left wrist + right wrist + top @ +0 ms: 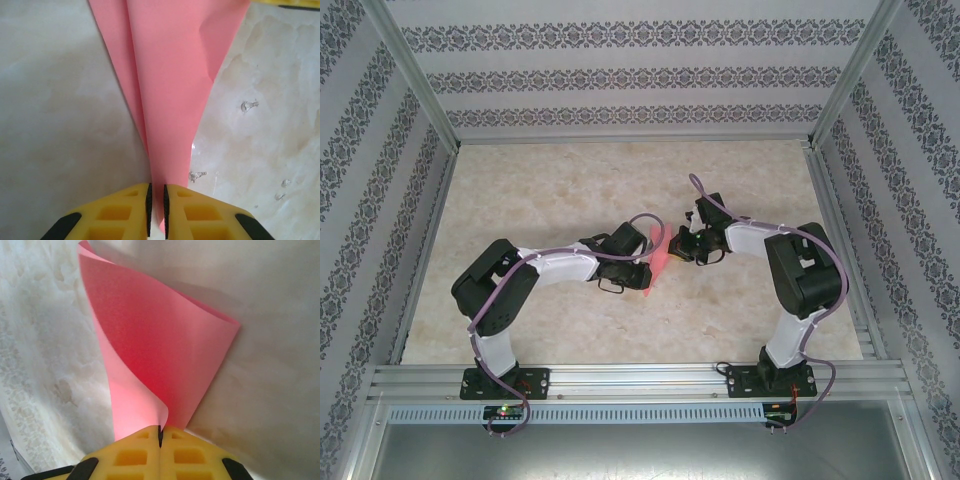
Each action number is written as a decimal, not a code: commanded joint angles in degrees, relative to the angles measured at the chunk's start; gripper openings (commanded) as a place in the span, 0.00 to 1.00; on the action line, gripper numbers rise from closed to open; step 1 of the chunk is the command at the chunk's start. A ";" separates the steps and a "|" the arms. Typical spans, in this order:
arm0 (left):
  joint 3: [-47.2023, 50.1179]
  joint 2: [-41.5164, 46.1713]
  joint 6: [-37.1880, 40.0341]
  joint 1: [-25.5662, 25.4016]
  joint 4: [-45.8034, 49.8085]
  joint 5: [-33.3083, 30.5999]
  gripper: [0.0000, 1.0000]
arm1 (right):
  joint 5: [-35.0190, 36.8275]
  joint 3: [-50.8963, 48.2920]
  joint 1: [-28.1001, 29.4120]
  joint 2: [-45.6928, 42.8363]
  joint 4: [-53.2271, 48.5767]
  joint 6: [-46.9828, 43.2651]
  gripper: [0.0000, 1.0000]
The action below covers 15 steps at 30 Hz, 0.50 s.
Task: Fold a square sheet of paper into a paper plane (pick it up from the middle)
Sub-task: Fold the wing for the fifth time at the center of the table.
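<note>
The pink-red square sheet of paper hangs folded and bowed above the table's middle, between both grippers. My right gripper is shut on one corner, and the sheet curls away from it like a cone. In the left wrist view the paper tapers down to a point that runs between my left gripper's black pads. Those jaws stand a narrow gap apart around the paper. From above, the left gripper and right gripper face each other closely. A paper plane is out of view.
The marble-patterned table is walled by an aluminium frame along the near edge and patterned panels at the back and sides. A few small shiny marks dot the tabletop under the left gripper.
</note>
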<state>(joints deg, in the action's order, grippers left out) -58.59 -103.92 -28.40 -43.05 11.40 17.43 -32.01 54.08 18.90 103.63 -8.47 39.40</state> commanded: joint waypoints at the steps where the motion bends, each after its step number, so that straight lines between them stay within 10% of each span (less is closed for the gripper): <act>1: 0.05 -0.64 2.63 -1.07 2.44 -2.03 0.18 | 1.88 2.13 0.46 1.31 -1.95 -1.98 0.00; 15: 0.69 3.37 -4.27 -3.89 1.74 -2.07 0.33 | 3.05 3.57 0.70 1.41 -4.14 -2.63 0.00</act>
<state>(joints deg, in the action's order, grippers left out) -58.35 -102.06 -30.52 -45.41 11.60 16.16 -30.26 56.27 19.00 104.57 -11.20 38.35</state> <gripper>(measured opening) 0.330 0.046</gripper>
